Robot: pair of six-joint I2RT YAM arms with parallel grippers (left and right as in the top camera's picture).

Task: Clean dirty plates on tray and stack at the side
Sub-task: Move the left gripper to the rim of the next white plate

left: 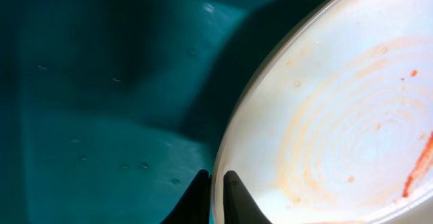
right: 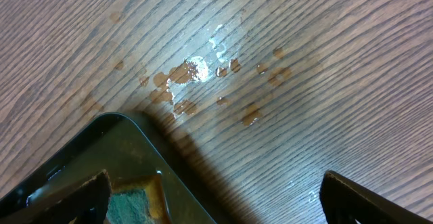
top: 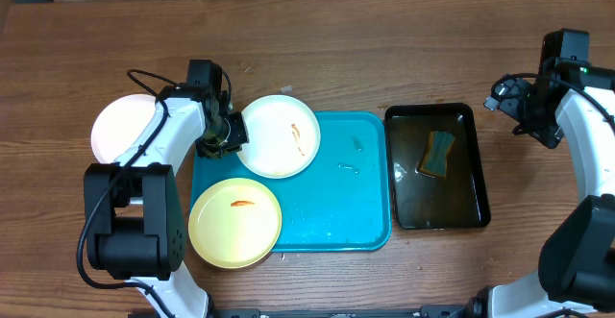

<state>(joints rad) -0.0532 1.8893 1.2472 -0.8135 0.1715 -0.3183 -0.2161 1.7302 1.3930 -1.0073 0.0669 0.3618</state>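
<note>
A white plate (top: 281,135) with an orange-red smear lies at the back left of the turquoise tray (top: 356,203). My left gripper (top: 231,137) is shut on its left rim. In the left wrist view the two dark fingers (left: 237,190) pinch the plate's edge (left: 338,116), one outside the rim and one inside, over the tray floor (left: 101,82). A pale yellow plate (top: 234,222) with a small smear sits on the tray's front left corner. Another white plate (top: 120,128) lies on the table left of the tray. My right gripper (top: 524,107) hangs open with nothing in it, right of the basin.
A black basin (top: 437,110) of dark water stands right of the tray, with a teal and yellow sponge (top: 439,153) in it. The right wrist view shows the basin's corner (right: 81,156), the sponge (right: 132,207) and wet brownish drops (right: 196,72) on the wooden table.
</note>
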